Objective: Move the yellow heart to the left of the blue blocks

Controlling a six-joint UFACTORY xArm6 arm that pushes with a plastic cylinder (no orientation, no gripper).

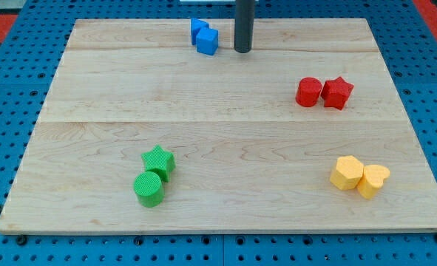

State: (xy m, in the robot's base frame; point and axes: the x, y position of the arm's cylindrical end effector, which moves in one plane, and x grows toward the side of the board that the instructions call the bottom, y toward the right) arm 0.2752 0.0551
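The dark rod was held upright at the view's top, my tip (242,51) set just right of the two blue blocks (203,36), touching neither. No jaws were fitted; nothing was held. The yellow heart (373,179) was found at the lower right of the pale wooden counter (218,140), against a yellow block (347,172).

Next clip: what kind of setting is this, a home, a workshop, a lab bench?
Most likely a lab test bench. A plain wooden board lies on a blue perforated base, a dark rod ends at my tip beside the blue blocks, and small coloured blocks sit in pairs, like the yellow heart.
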